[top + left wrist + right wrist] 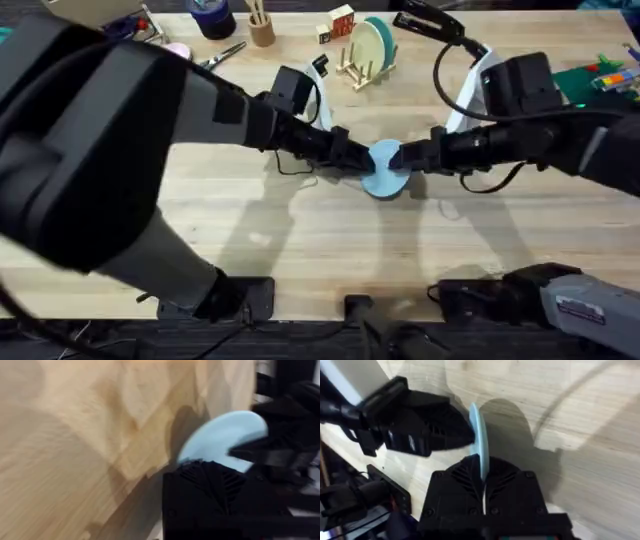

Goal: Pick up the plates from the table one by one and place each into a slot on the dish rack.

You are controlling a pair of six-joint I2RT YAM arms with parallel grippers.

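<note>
Two claws are clamped on the light blue plate (385, 170) above mid-bench (300, 240): left claw (362, 158), right claw (398, 158). One grip should be released before carriage. Beyond, the cream plate (368, 45) is seated in the dish rack (362, 70).

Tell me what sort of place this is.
Probably a robot lab bench dressed up as a household tabletop: a plank wooden table, a dish rack already holding plates, and scissors and a pencil cup along the far edge.
</note>
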